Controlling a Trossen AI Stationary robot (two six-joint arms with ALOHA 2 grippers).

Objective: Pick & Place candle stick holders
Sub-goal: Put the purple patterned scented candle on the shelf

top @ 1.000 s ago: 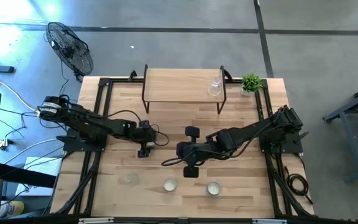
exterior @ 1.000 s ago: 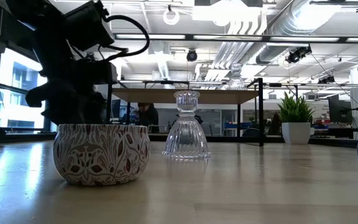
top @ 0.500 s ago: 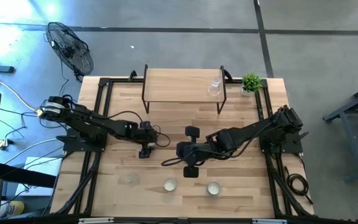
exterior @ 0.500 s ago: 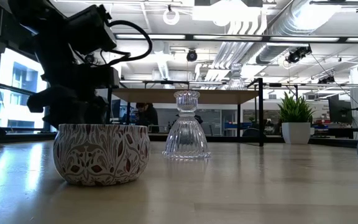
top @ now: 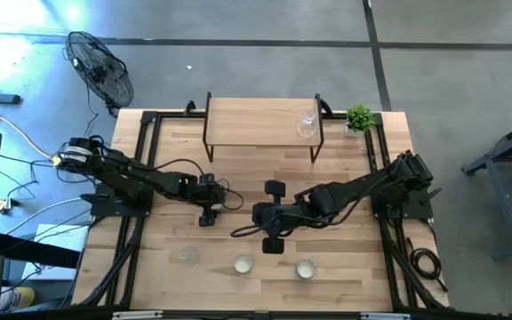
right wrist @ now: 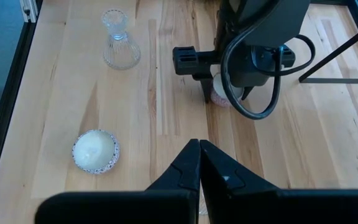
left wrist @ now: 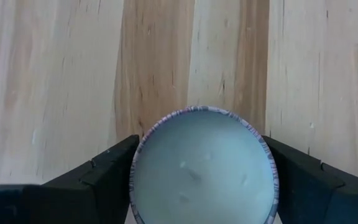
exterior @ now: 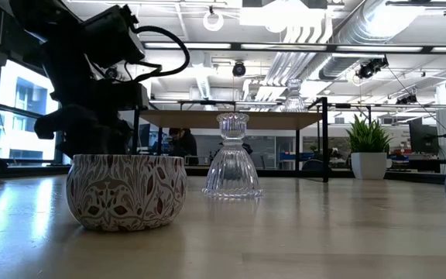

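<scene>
So the left gripper [left wrist: 201, 180] is down low over the middle-left of the pale wooden tabletop [top: 265, 173], and its wrist view shows a short round tealight cup with a white wax centre and a patterned rim [left wrist: 204, 167] sitting right between its two dark fingers [left wrist: 95, 180]. The fingers sit just beside the cup's rim on both sides, spread about as wide as the cup; whether they're truly squeezing it yet I can't tell (looks very close to contact). I'd call this the grasp step on that cup. Next move, as I see it: finish closing until the cup is firmly pinched, then lift straight up and carry it toward the small wooden shelf with dark metal legs [top: 263, 123] at the far side, where one clear glass stemmed holder [top: 307, 124] already stands. The right gripper [right wrist: 199, 163] waits near the table's centre, fingers pressed together on nothing. Near the front edge sit another clear glass stemmed holder [top: 185, 256] and two more white-centred tealight cups [top: 244, 264].
</scene>
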